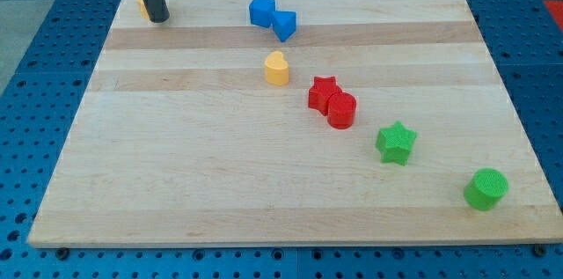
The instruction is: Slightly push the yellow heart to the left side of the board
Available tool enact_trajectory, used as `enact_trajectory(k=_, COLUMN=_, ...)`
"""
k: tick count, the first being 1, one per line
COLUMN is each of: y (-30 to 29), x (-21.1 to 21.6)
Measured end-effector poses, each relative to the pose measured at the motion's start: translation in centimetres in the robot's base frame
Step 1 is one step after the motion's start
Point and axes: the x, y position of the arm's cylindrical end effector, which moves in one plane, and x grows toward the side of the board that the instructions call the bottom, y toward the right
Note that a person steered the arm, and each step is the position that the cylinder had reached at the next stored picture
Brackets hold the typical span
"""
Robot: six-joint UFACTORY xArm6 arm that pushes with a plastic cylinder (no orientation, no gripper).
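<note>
Green cylinder [486, 188] sits nearest; yellow heart [276, 68] points toward view's top; my tip [159, 18] far left, no claw.

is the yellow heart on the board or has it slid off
On the board: the yellow heart sits on the wood, well inside its edges.

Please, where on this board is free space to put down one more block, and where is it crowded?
Free: everything left of and below the yellow heart, and the right part above the green star. Crowded: the diagonal from the blue blocks through the red blocks to the green cylinder.
</note>
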Motion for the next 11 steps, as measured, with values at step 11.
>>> enact_trajectory(k=11, y=18.1, x=16.5)
